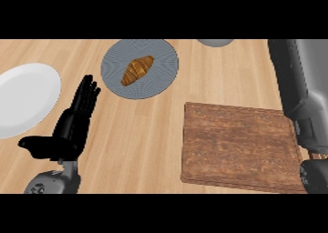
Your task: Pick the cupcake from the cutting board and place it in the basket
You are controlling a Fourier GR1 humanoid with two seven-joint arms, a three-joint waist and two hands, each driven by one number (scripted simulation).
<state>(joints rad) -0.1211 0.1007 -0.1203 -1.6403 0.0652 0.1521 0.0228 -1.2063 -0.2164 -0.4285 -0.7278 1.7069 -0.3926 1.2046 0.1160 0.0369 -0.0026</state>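
Note:
The brown wooden cutting board (237, 145) lies at the lower right, and its visible top is bare. No cupcake and no basket show anywhere in the head view. My left hand (76, 119) rests open at the left, fingers straight and pointing up the counter, thumb out to the left, holding nothing. My right forearm (302, 95) runs up the right edge, past the board's right side, and leaves the view at the top. The right hand itself is out of sight, so I cannot see what it holds.
A grey-blue plate (160, 54) with a croissant (136, 70) on it sits at the top centre. A white plate (22, 99) lies at the far left, just left of my left hand. A pale grey rounded object (214, 42) is cut off by the top edge.

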